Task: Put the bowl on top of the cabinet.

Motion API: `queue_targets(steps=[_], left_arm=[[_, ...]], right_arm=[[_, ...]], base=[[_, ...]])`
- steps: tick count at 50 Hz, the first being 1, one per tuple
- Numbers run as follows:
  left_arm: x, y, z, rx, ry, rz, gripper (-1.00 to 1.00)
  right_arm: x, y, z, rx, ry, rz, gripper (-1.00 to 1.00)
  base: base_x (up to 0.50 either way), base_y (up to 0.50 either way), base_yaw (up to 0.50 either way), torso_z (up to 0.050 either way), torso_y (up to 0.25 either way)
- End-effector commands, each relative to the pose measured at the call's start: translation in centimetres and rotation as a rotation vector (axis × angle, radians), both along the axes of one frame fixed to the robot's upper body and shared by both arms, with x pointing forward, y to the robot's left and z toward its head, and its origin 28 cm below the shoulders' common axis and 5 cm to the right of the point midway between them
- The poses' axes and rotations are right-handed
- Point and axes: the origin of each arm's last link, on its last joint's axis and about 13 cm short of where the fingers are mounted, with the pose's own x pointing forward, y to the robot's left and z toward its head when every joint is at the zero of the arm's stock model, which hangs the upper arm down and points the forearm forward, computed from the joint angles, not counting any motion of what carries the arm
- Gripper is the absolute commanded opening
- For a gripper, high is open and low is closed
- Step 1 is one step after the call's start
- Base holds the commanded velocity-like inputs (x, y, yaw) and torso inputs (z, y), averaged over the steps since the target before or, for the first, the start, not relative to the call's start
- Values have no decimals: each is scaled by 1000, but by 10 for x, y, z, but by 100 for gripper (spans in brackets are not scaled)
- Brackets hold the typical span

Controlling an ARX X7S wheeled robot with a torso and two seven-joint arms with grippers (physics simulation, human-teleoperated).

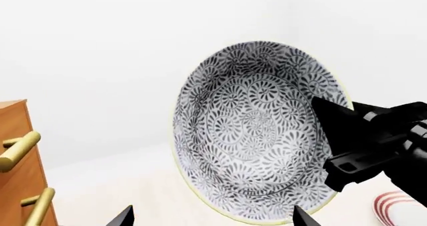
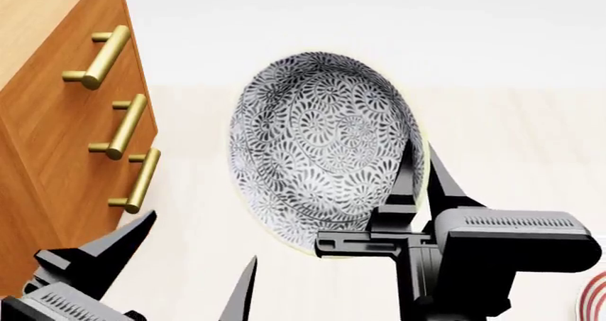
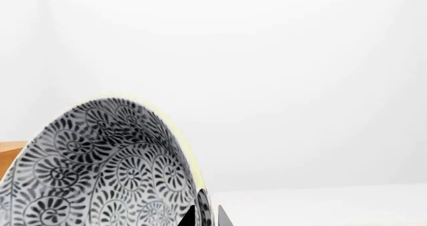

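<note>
Nearest me on the left, my left tool [image 2: 180,264] hangs spread apart and empty. My right tool [image 2: 416,186] is pinched onto the right rim of the bowl [image 2: 322,147], holding it tipped on edge above the counter [image 2: 511,143]. The cabinet [image 2: 57,122] stands left of the bowl, its top higher and farther, so I judge the lift goes up and leftward.

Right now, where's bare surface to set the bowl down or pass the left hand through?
Free: pale surface between the cabinet front and the bowl, and the strip beyond the bowl. Cabinet top is only a sliver in view, nothing visible on it. Crowded: the right gripper pinches the bowl rim; red-ringed plate beside it. Left gripper is open, empty.
</note>
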Motion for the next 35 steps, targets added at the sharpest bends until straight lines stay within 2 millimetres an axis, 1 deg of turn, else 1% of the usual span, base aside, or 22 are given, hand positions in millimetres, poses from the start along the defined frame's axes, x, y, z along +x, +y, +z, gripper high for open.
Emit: queue_targets(steps=[1,10,14,21,28,35], left_arm=[[-4,-3,19,9,-30,-48,100],[2,-2,25,13,-34,-29,100],[9,0,29,17,-37,4,100],[14,2,34,27,-40,5,100],[14,4,39,22,-45,16,100],[14,1,43,42,-78,69,100]], right_arm=[[2,2,-2,-20,-12,1,-100],[2,2,-6,-27,-9,6,-100],[-1,2,-7,-28,-12,12,-100],[-3,2,-8,-32,-15,15,-100],[-4,3,-9,-35,-16,22,-100],[-9,5,-8,-41,-29,40,-100]], base=[[0,0,0,0,0],[0,0,0,2,0],[0,0,0,0,0],[0,0,0,0,0],[0,0,0,0,1],[0,0,0,0,0]])
